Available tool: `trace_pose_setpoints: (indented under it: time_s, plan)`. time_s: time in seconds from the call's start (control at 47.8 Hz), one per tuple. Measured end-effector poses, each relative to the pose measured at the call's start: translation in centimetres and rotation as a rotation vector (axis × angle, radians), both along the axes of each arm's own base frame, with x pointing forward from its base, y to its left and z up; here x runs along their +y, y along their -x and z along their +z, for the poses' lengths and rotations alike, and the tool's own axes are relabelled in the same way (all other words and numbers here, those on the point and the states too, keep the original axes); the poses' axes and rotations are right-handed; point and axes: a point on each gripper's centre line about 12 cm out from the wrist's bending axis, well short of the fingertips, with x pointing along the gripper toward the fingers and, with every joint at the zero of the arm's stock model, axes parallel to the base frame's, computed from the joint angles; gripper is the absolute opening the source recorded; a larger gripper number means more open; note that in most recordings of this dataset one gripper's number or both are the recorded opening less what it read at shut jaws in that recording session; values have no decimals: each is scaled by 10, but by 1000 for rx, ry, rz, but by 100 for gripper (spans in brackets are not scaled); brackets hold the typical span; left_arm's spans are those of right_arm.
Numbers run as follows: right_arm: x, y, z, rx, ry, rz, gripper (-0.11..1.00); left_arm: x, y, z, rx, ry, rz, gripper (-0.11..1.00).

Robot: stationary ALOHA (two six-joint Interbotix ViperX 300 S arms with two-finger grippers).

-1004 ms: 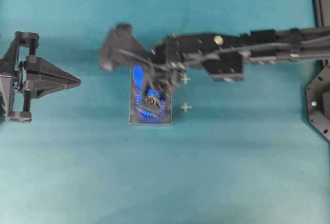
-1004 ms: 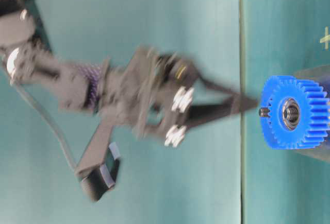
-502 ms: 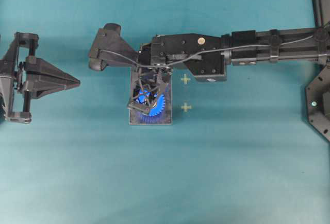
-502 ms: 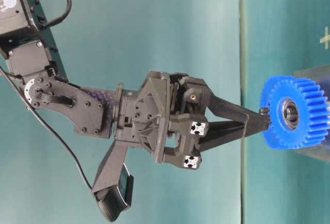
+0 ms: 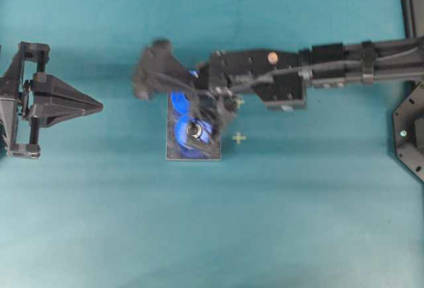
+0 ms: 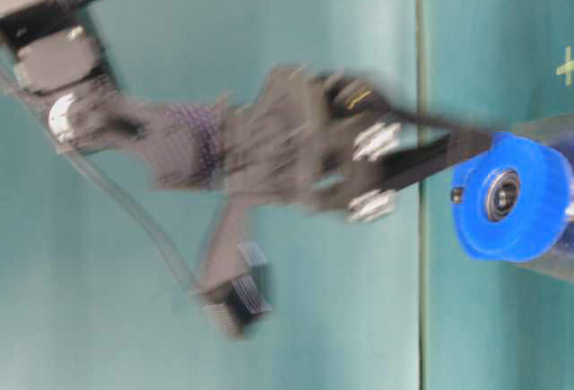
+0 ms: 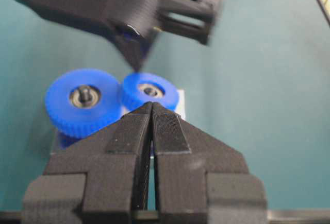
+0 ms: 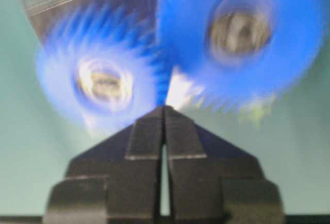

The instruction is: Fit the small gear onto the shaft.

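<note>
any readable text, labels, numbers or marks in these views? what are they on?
No words, brands or numbers can be read in any view.
"+" : yellow cross mark on the teal table.
"+" : second yellow cross mark, partly hidden beside the right gripper.
Nothing printed shows on the small gear, the large gear or the left gripper.

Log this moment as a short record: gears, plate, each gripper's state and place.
small gear: on the plate beside the larger gear, teeth close together; seating cannot be told
larger gear: on the plate, hub pin showing
plate: dark, flat on the teal table
right gripper: shut, empty, tips just above where the two gears meet, blurred
left gripper: shut, empty, apart from the plate at the left of the overhead view
</note>
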Motion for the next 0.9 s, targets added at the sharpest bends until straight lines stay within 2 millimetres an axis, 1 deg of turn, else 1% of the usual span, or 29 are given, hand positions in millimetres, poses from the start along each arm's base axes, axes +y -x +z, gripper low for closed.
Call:
trace_pose_setpoints:
  time_s: [0.063, 0.126, 0.167, 0.23, 0.293, 0.418, 0.46, 0.544, 0.67, 0.795, 0.9]
  plan:
    - [8, 2, 4, -4, -1, 8, 1, 0, 0, 1, -2, 0, 0, 0]
    - [14, 4, 17, -35, -1, 11, 1, 0, 0, 0, -2, 0, 0, 0]
    - [14, 4, 25, -57, 4, 5, 1, 0, 0, 0, -2, 0, 0, 0]
    - [9, 1, 38, -100, 26, -4, 1, 0, 0, 0, -3, 0, 0, 0]
    - [-1, -4, 46, -139, 50, -19, 1, 0, 0, 0, -3, 0, 0, 0]
    - [-16, -16, 52, -186, 65, -45, 1, 0, 0, 1, -9, 0, 0, 0]
    - [-19, -21, 49, -188, 69, -46, 1, 0, 0, 1, -11, 0, 0, 0]
    - [-20, -29, 36, -169, 69, -46, 1, 0, 0, 1, -11, 0, 0, 0]
    - [-18, -35, 18, -135, 63, -43, 1, 0, 0, 1, -11, 0, 0, 0]
    - [-18, -36, 14, -129, 55, -45, 1, 0, 0, 2, -14, 0, 0, 0]
    - [-18, -31, 12, -117, 54, -48, 1, 0, 0, 2, -14, 0, 0, 0]
